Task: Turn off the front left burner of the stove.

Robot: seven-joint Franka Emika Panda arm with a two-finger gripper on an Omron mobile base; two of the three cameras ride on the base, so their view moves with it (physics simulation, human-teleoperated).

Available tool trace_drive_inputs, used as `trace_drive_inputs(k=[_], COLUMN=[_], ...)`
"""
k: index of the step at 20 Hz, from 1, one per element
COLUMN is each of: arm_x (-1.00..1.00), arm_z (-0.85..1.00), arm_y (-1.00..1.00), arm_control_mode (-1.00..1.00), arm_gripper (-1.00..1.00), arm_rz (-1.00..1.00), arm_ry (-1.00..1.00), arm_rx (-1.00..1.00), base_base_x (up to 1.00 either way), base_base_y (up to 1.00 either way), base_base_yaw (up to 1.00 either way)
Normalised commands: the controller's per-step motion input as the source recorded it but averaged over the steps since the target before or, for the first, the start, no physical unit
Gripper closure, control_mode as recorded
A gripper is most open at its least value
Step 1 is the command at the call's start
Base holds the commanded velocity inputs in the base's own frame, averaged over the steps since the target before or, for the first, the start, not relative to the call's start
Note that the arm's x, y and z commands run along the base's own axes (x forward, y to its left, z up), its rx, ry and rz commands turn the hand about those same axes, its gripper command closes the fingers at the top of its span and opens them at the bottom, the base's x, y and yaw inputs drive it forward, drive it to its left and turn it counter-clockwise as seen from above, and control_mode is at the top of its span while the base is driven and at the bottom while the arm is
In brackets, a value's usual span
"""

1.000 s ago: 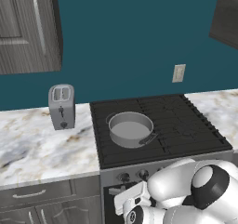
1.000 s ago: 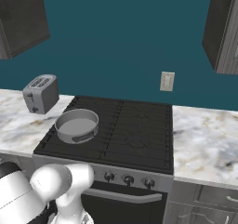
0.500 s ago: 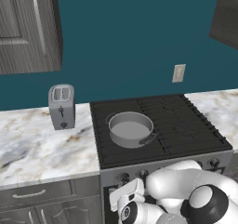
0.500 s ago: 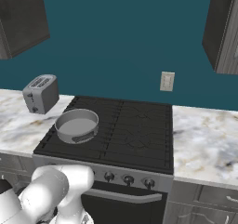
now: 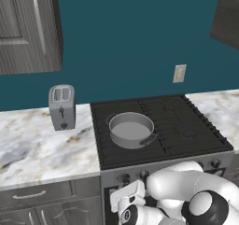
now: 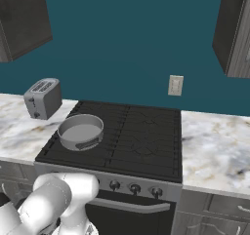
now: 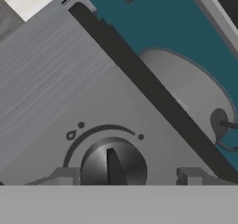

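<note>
Dark knob [image 7: 113, 166] on the stove [image 5: 158, 126] front panel is seen centred between the end effector [image 7: 124, 176] fingertips [image 7: 65, 175], below the front left burner [image 5: 122, 150] carrying the grey pot [image 5: 131, 130]. End effector spread open, nothing gripped; knob contact can't be told.

1. From behind and left of the arm, we look forward and down over the stove [image 5: 158, 126].
2. From behind and right, we face the same stove [image 6: 132, 136], pot [image 6: 80, 130] and toaster [image 6: 43, 98].
3. Our hand camera sits very near a front-panel knob [image 7: 114, 165], rolled sideways.
</note>
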Motion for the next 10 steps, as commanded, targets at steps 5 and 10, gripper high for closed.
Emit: trace_drive_inputs(k=[5,10], arm_x=[0.31,0.44], arm_z=[0.60,0.41], arm_y=[-0.38,-0.39], arm_control_mode=[-1.00,-1.00], arm_gripper=[1.00,1.00], arm_rz=[0.00,0.02], arm_ry=[0.00,0.00], arm_rx=[0.00,0.00], base_base_x=[0.00,0.00], base_base_y=[0.00,0.00], base_base_yaw=[0.00,0.00])
